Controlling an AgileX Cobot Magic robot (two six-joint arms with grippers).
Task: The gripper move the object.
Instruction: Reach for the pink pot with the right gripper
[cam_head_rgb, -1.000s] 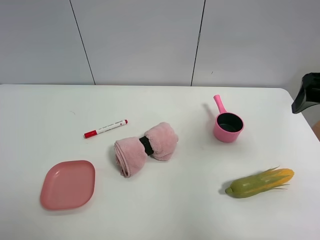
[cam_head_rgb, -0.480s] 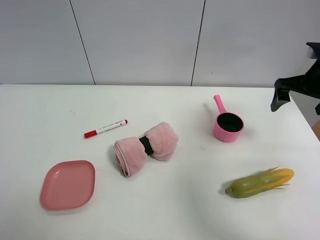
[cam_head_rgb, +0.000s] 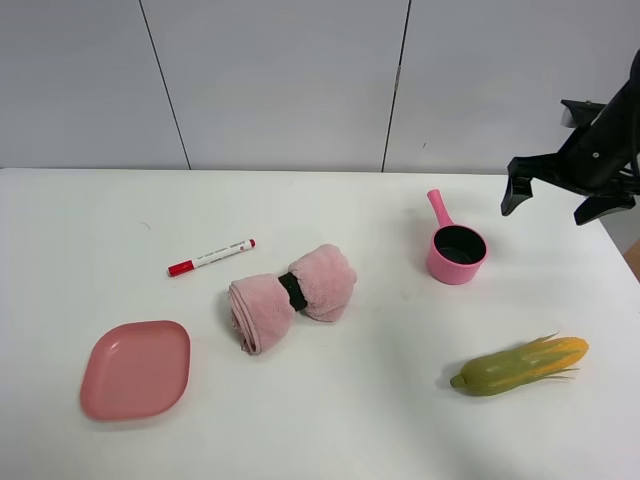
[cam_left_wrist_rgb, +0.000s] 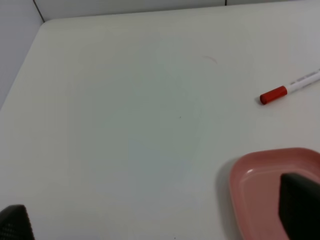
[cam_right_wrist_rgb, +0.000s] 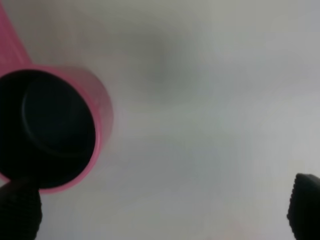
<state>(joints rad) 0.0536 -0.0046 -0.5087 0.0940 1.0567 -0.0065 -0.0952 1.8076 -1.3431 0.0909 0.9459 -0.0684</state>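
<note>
Saucepan (cam_head_rgb: 457, 253): small, pink, toy-like; round body, dark inside; straight pink handle pointing toward back wall, angled slightly left in high view. Upright on white bench (cam_head_rgb: 380, 410), right half, standing free. Right gripper (cam_head_rgb: 546, 211): black jaws on dark arm, spread wide, in air to right of saucepan and farther back, clear of it. Right wrist view: saucepan seen from above, blurred, open mouth showing dark interior, rim close by one fingertip, other fingertip well apart

Saucepan (cam_head_rgb: 458, 252) sits toward the bench's (cam_head_rgb: 350, 430) far right corner, right gripper (cam_head_rgb: 548, 208) above the right edge. Corn (cam_head_rgb: 520, 366) front right. Rolled towel (cam_head_rgb: 290, 296) mid-bench, marker (cam_head_rgb: 211, 257) behind-left, plate (cam_head_rgb: 136, 368) front left corner.
</note>
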